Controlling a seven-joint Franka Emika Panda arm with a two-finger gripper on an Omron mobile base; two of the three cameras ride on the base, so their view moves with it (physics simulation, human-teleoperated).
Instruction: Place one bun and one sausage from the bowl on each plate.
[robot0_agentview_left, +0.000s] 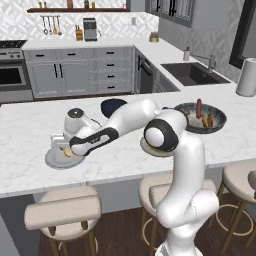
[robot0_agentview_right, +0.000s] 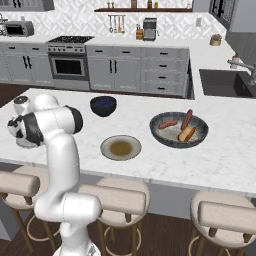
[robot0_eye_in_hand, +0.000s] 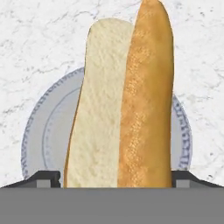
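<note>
Bun (robot0_eye_in_hand: 120, 109) | between wide-spread pincer (robot0_eye_in_hand: 117, 177) tips, over light grey plate (robot0_eye_in_hand: 39, 135) for set-down; grip or release: cannot tell | sausages (robot0_agentview_right: 168, 123) remain in bowl (robot0_agentview_right: 200, 135)

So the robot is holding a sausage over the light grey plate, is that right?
Not quite. It's a bun, split open, between the tool tips, not a sausage. The hand view shows it over the light grey plate; the sausages lie in the bowl.

The bun (robot0_eye_in_hand: 120, 100) filled the gap between the jaws; the light grey plate (robot0_eye_in_hand: 39, 131) lay directly beyond, with bare counter (robot0_eye_in_hand: 39, 39) around it.
</note>
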